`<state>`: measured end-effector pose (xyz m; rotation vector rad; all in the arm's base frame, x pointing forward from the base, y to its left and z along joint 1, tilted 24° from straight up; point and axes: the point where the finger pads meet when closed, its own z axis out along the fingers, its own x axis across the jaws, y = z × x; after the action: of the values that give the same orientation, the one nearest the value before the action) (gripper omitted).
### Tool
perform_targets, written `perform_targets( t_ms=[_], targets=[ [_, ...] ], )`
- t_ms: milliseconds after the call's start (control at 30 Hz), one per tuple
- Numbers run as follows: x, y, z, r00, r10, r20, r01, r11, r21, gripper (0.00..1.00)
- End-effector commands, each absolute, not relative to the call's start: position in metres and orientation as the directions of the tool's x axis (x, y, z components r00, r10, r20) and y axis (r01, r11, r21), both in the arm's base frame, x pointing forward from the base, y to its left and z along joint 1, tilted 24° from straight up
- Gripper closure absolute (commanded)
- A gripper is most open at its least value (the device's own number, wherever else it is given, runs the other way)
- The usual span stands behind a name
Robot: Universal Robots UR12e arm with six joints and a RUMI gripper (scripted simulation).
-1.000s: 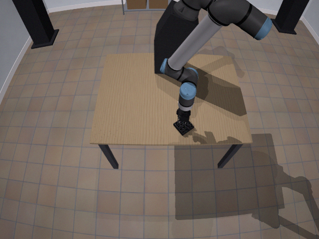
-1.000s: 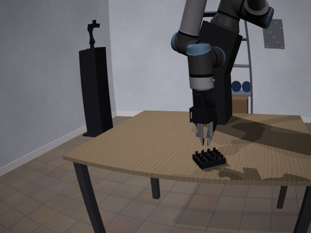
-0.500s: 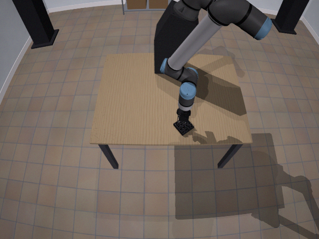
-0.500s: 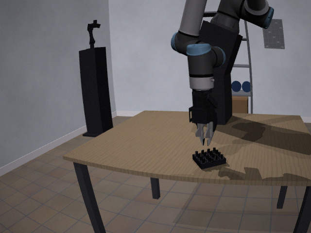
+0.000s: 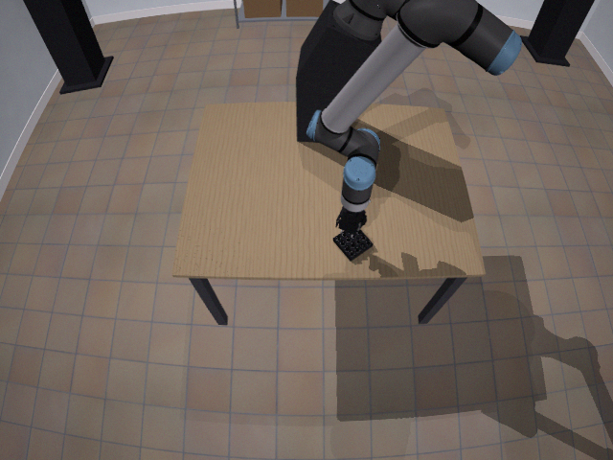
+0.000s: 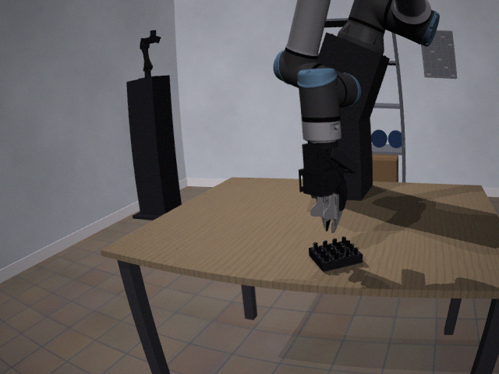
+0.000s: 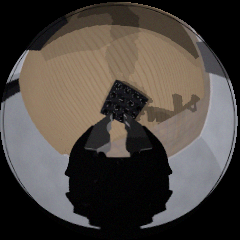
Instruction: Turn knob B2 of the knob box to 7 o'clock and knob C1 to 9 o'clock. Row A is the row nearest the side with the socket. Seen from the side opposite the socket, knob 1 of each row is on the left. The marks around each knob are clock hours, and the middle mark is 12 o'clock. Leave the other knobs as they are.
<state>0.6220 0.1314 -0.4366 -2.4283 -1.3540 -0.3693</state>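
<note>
As far as the views show, progress: undetermined; knob pointers too small to read.
Surface [image 6: 225,225]: wooden, carries knob box [image 6: 336,254] near front edge.
Gripper [image 6: 329,225]: above box, apart.
Fingers: nearly closed, holding nothing.
Remaining: B2, C1 unconfirmed.

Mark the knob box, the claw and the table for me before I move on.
knob box [image 6: 335,252], exterior view: its knobbed top face.
claw [image 6: 330,227], exterior view: midway between the fingertips, above the box and apart from it.
table [image 5: 247,197], top view: bare wood left of the box.
</note>
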Motion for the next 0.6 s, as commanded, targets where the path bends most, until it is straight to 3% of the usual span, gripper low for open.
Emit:
perform_targets(
  t_ms=[0, 567],
  targets=[
    [0.6208, 0.1303, -0.4337, 0.64, 0.684, 0.35, 0.765, -0.606, -0.217, 0.89],
    [0.6215, 0.1285, -0.4294, 0.873, 0.42, 0.249, 0.484, -0.811, -0.328, 0.89]
  ],
)
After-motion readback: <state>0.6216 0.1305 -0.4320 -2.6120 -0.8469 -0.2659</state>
